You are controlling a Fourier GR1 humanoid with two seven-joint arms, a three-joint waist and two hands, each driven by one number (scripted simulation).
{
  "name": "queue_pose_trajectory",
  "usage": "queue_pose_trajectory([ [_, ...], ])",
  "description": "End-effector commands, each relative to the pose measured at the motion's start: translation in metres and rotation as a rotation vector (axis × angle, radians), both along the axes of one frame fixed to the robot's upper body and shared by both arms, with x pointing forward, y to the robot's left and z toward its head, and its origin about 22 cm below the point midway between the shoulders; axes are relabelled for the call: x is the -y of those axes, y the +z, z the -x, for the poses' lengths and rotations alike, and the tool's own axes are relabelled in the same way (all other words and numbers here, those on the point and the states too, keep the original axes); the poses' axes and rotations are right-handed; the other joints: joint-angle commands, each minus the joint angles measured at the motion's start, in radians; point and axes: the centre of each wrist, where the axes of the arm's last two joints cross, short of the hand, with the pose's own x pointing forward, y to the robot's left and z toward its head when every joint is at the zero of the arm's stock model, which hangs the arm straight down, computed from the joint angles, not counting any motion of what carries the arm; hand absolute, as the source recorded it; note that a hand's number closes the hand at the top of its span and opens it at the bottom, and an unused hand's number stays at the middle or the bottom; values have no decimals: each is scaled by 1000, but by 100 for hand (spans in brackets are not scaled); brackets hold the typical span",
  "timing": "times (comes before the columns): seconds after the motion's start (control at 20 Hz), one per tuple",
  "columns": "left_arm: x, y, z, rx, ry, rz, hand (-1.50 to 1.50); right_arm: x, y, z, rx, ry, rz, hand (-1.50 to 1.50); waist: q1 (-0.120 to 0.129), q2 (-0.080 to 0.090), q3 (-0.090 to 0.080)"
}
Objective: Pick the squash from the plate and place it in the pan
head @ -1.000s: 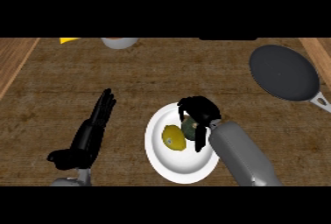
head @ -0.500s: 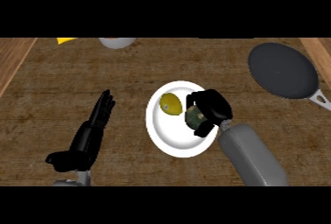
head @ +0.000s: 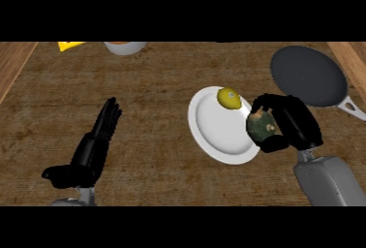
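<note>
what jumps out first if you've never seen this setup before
The white plate at centre-right stands out on the dark wooden counter, with a small yellow item near its top edge. At the plate's right rim, the black right hand curls round the green squash, below the dark pan.

Lemon [head: 229, 98], bowl [head: 126, 47], yellow wedge [head: 70, 45]

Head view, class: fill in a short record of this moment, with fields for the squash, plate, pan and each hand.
squash: dark green, in the curled right hand, over the plate's right rim
plate: white, also holds a yellow item at its top edge
pan: dark, upper right, nothing in it
right hand: shut on the squash
left hand: open, resting at left
</note>
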Motion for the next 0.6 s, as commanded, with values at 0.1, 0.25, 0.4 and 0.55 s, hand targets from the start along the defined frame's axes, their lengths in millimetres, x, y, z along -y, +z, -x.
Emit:
queue_pose_trajectory([
  [0.1,10,-2,8,-7,-8,-5,0,22,42,26,84,-102,-177,150,17,4,0],
  [0.25,4,-8,-9,4,-8,-2,0,56,42,28,82,-178,-280,150,11,7,0],
  [0.4,15,3,-5,-2,-35,-1,0,62,53,-4,37,-255,-359,150,30,9,1],
  [0.55,2,-10,-4,9,-48,-3,0,92,37,-25,82,-310,-417,150,38,13,1],
])
